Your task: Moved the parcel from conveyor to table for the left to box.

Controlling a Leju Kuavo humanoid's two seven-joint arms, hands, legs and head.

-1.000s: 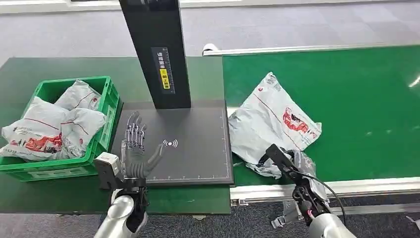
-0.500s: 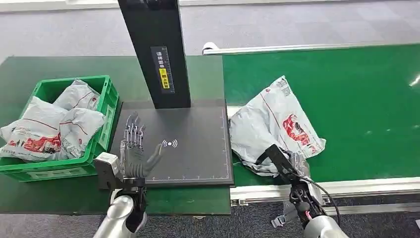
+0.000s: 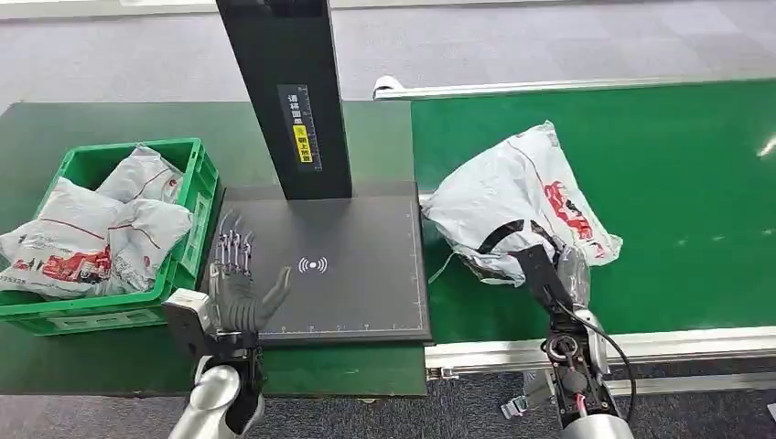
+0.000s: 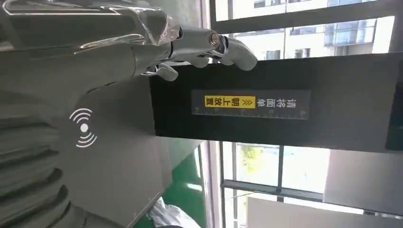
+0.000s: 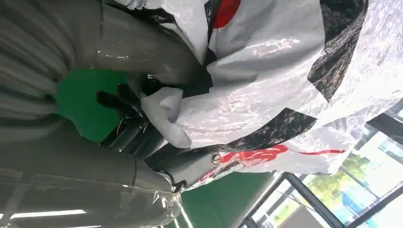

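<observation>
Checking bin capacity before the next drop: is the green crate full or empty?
Nearly full: the green crate holds several grey parcels heaped above its rim.

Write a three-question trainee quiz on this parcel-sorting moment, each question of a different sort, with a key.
1. True or false: the right hand grips the parcel.
2. Where is the left hand? A) in the green crate B) open over the black scanner pad C) on the conveyor belt
3. Fill in: the crate already holds several grey ____.

Key: 1 true; 2 B; 3 parcels.
</observation>
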